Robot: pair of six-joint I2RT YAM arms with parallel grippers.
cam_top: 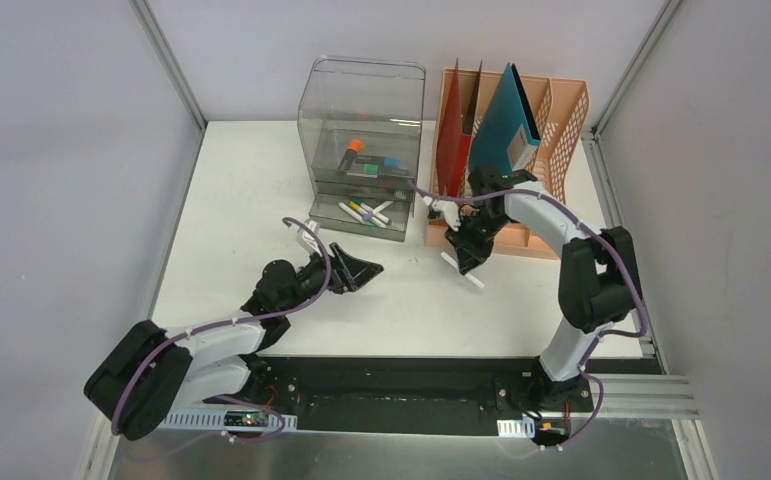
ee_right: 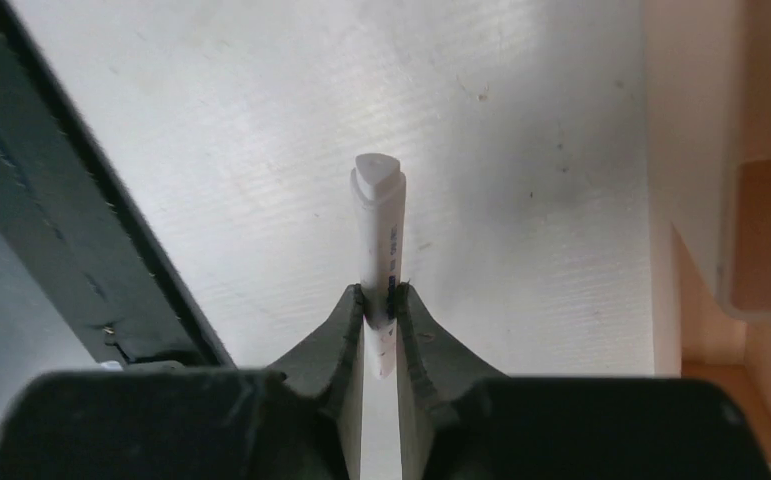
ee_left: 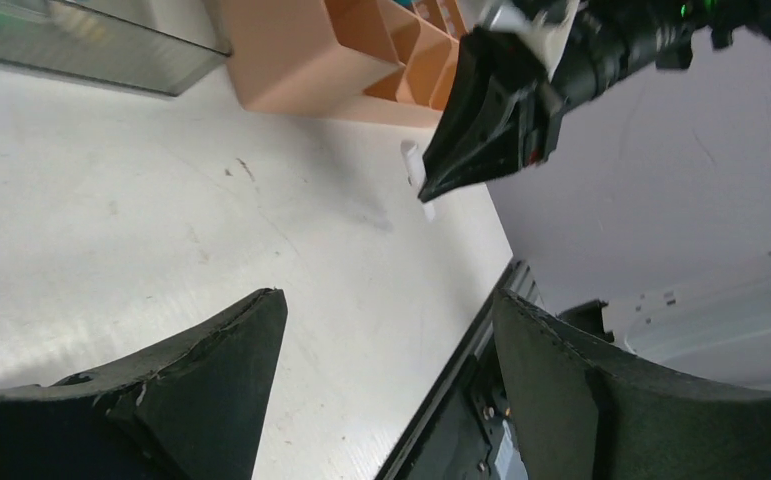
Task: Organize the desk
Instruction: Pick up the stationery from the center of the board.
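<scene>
Jaws of the right arm are clamped mid-barrel on a white pen (ee_right: 378,235) over the white table (cam_top: 241,200) beside the peach file rack (cam_top: 561,110), jaws of the left arm apart and empty; the pen looks light, stiff, smooth and likely slippery.

The desk (cam_top: 241,200) is recorded as a flat white top, lightly scuffed and speckled toward its right side. Two items are seated directly on it, both along the far edge: a clear drawer box (cam_top: 361,90) at centre and a peach file rack (cam_top: 569,110) just beside it on the right. Contact between them cannot be determined.
</scene>
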